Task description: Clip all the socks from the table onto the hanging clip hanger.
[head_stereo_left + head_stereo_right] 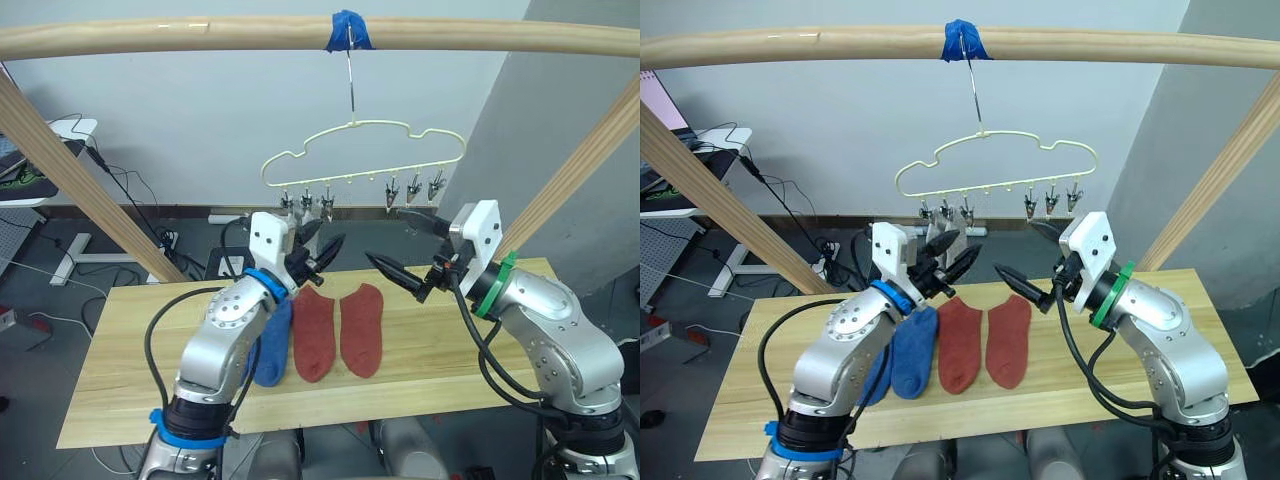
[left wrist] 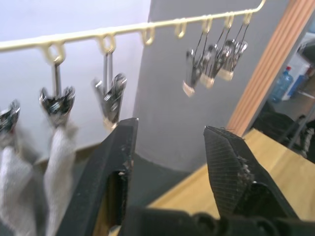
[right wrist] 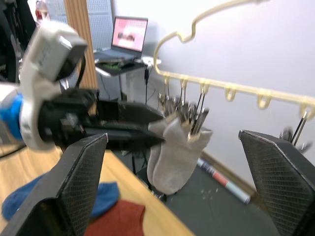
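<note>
Two red socks (image 1: 340,330) and two blue socks (image 1: 272,345) lie on the pale-grained light-wood desk (image 1: 430,370). Light grey socks (image 3: 172,155) hang from silver metal clips (image 2: 110,98) of the cream-yellow clip hanger (image 1: 365,150). Blue tape (image 1: 350,30) wraps the wooden rail (image 1: 150,38). Fingers (image 2: 231,167) are black.

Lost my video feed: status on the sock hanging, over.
Both claws open, empty: left claw, right claw. Grey socks clipped on hanger. Two red socks and blue socks on table. Nothing blocking.

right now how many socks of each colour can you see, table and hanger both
red socks: 2, on the table
blue socks: 2, on the table, one partly hidden
grey socks: 2, clipped on the hanger
total: 6
</note>
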